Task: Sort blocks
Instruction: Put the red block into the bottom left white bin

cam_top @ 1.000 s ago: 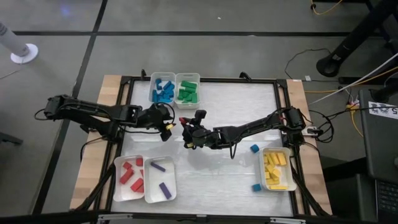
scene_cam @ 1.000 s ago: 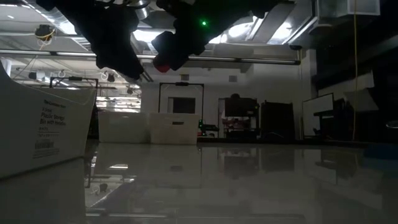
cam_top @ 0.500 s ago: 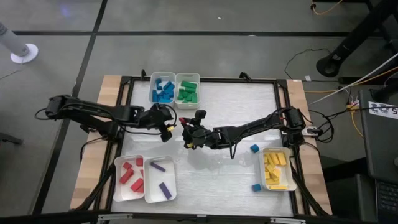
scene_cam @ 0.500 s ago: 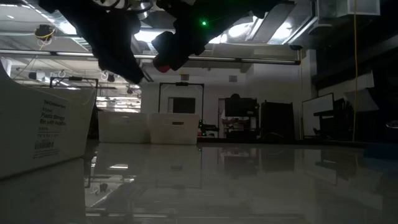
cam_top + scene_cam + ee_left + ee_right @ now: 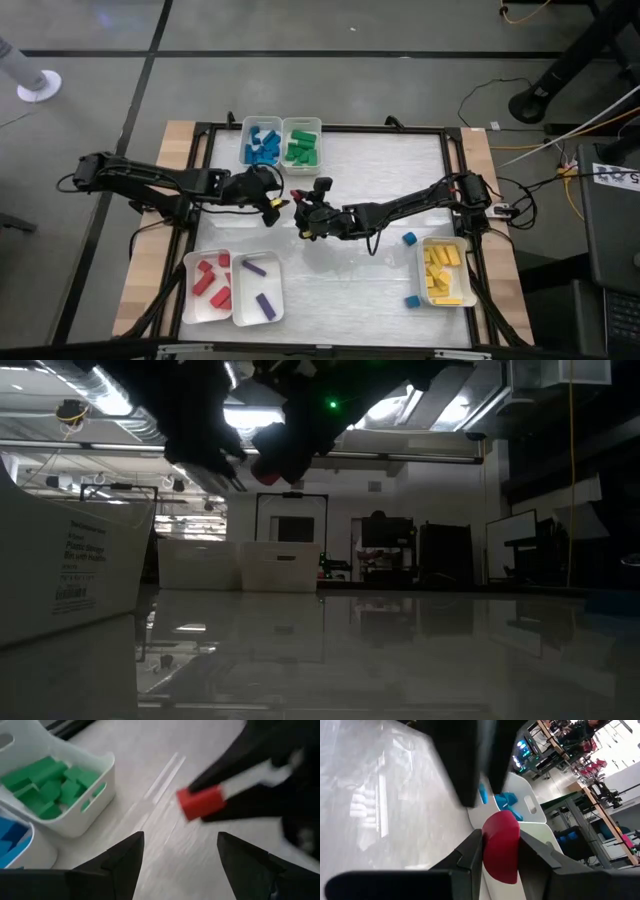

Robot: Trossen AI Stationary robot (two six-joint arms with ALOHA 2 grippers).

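1. The right hand (image 5: pixel 501 851) pinches a red block (image 5: pixel 201 803) in the air over the middle of the tabletop (image 5: pixel 380 160), near the green tray (image 5: pixel 75 815).
2. The left hand (image 5: pixel 180 865) is partly open and empty, just beside the block.
3. This looks like a pass. The left hand should slide in until the block sits between its fingers, then close.
4. The right hand should let go only after that, or the block may drop.
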